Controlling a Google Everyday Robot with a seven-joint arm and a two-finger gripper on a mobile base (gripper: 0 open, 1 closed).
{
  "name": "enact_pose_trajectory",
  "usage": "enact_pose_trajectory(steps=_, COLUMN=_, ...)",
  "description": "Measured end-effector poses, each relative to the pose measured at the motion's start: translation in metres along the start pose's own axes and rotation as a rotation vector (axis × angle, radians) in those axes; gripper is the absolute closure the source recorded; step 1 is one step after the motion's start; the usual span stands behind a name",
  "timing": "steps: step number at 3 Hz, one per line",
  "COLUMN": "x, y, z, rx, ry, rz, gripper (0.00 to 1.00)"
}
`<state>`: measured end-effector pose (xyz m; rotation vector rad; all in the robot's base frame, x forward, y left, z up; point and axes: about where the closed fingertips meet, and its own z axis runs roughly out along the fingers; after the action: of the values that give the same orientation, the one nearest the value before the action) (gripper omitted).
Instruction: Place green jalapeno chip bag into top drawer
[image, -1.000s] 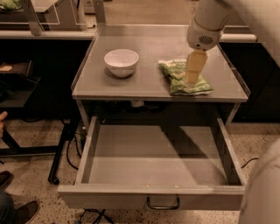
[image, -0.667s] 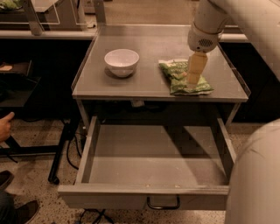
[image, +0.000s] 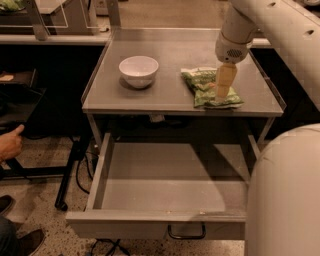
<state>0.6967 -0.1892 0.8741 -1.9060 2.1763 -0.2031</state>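
The green jalapeno chip bag (image: 204, 89) lies flat on the right side of the grey tabletop (image: 170, 60). My gripper (image: 224, 86) hangs straight down over the bag's right part, its pale fingers low on or just above the foil. The top drawer (image: 165, 185) stands pulled open below the tabletop, its flat bottom bare, with a small curved handle (image: 186, 234) on its front.
A white round bowl (image: 138, 71) sits on the tabletop left of the bag. My arm's large pale body (image: 282, 195) covers the lower right and the drawer's right corner. A person's hand (image: 10, 142) and shoes (image: 20, 240) are at the left edge.
The gripper has hardly moved over the bag. My arm's pale body has swelled into the lower right of the view. The person's hand at the left has moved a little further into view.
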Motion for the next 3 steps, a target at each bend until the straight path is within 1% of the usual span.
enact_pose_trajectory(steps=1, x=0.008, y=-0.017, z=0.022, rx=0.012, ry=0.022, rz=-0.027, gripper=0.00)
enact_pose_trajectory(steps=2, x=0.010, y=-0.018, z=0.034, rx=0.004, ry=0.028, rz=-0.029, gripper=0.00)
enact_pose_trajectory(steps=3, x=0.010, y=-0.018, z=0.034, rx=0.004, ry=0.028, rz=-0.029, gripper=0.00)
